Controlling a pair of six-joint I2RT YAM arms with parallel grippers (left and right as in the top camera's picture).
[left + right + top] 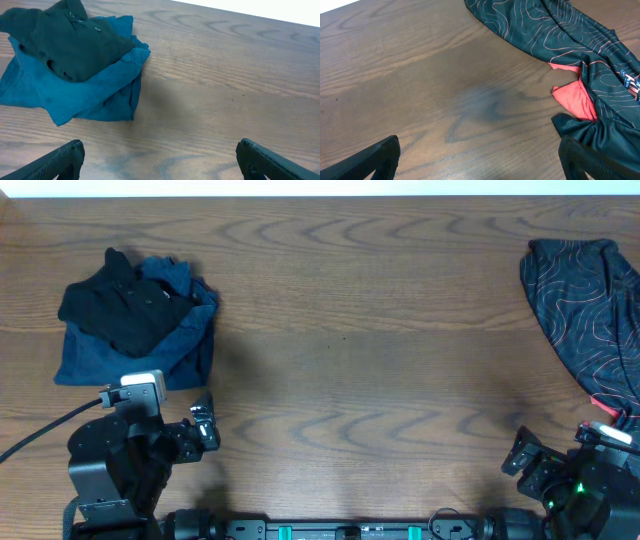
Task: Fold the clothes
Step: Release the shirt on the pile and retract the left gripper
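Note:
A folded blue garment [180, 340] lies at the left of the table with a crumpled black shirt [120, 305] on top; both show in the left wrist view, blue garment [95, 95], black shirt [70, 40]. A dark garment with red line pattern and red lining [590, 310] lies spread at the right edge; it also shows in the right wrist view [560, 35]. My left gripper [159, 155] is open and empty, near the front edge below the pile. My right gripper [480, 155] is open and empty, its right finger beside the patterned garment's hem.
The wooden table [350, 330] runs between the two garment groups. The arm bases stand at the front edge, left [110, 470] and right [585, 485].

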